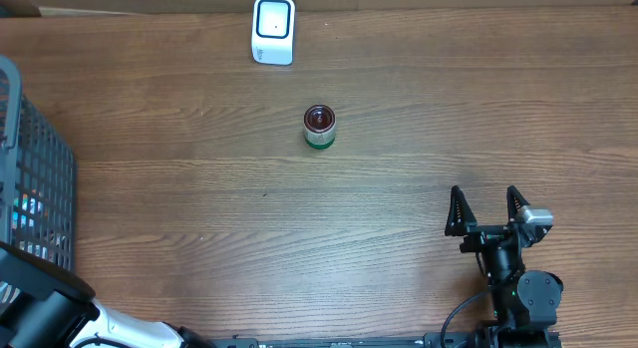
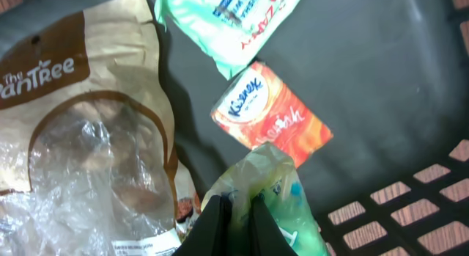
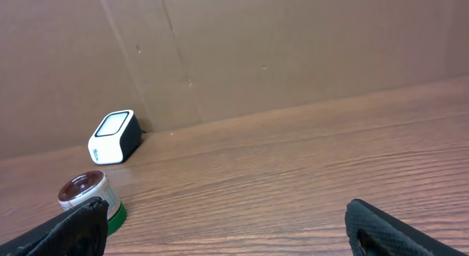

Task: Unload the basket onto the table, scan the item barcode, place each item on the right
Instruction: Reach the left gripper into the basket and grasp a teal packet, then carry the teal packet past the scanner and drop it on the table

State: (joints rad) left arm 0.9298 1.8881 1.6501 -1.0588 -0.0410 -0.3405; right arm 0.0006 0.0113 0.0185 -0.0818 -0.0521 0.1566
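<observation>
Basket [image 2: 410,80]: green pkt [image 2: 277,184] in L tool [image 2: 237,206]

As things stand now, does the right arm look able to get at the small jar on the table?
Probably yes. The right gripper is open and empty, and only bare table lies between it and the small jar, which stands upright by itself. Its full reach I cannot judge.

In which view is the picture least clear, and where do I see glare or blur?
Left wrist view: dim inside the basket, glare on the brown bag, the green packet near the lens soft. Right wrist view: the scanner sharp, own fingertips blurred. Overhead view: even light, sharp.
</observation>
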